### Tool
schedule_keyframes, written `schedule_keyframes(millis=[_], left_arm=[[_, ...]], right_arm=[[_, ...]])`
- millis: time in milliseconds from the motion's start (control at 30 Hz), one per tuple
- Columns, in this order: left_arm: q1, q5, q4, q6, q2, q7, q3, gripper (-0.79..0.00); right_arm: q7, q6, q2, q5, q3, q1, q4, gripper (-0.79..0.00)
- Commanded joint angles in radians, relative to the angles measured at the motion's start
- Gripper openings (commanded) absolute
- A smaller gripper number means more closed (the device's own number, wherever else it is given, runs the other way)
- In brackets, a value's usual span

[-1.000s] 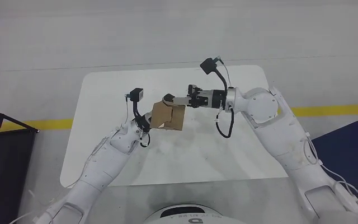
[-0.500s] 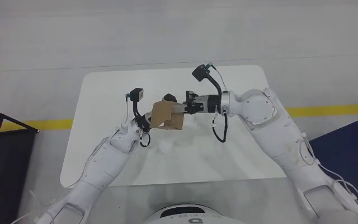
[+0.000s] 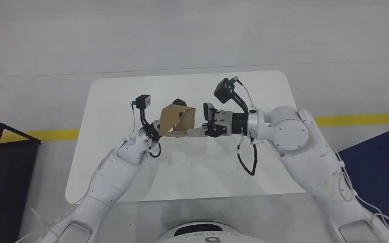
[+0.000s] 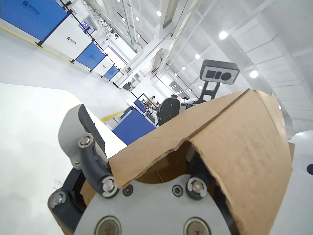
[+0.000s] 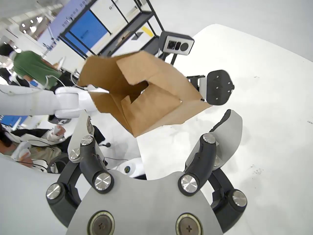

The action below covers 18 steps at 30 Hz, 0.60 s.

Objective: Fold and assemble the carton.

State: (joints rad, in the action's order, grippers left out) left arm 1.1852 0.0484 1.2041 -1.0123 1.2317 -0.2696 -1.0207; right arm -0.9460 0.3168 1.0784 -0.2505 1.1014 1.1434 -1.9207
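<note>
Jaws of the left gripper (image 3: 169, 116) were wide open against the carton (image 3: 177, 120), holding it above the table (image 3: 121, 97). Light, thin cardboard, it would likely crease easily, so flaps near their fold lines seemed the best hold. Just beside it the right gripper (image 3: 202, 119) gaped wide, empty.

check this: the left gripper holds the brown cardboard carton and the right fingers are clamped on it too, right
No: the left gripper holds the brown cardboard carton, but the right fingers are open, clear of it; see the right wrist view.
</note>
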Motion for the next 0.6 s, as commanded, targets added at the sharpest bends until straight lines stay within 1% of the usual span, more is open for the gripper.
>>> schedule_keyframes(millis=[0, 67, 167, 333, 567], left_arm=[[0.000, -0.007, 0.002, 0.000, 0.003, 0.000, 0.001, 0.000], [0.001, -0.015, 0.005, 0.000, 0.005, 0.000, 0.001, 0.000], [0.003, -0.027, 0.012, 0.000, 0.007, -0.004, 0.001, 0.000], [0.009, -0.033, 0.020, 0.000, 0.008, -0.008, -0.005, 0.000], [0.011, -0.024, 0.021, 0.000, 0.008, -0.016, -0.015, 0.000]], right_arm=[[-0.025, -0.013, -0.001, -0.088, -0.023, -0.005, -0.025, -0.012], [-0.025, -0.031, 0.000, -0.124, -0.040, -0.012, -0.033, -0.022], [-0.002, -0.061, 0.004, -0.134, -0.049, -0.030, -0.021, -0.046], [0.048, -0.063, 0.010, -0.067, -0.045, -0.048, 0.010, -0.074], [0.056, -0.033, 0.012, 0.018, -0.042, -0.058, 0.031, -0.058]])
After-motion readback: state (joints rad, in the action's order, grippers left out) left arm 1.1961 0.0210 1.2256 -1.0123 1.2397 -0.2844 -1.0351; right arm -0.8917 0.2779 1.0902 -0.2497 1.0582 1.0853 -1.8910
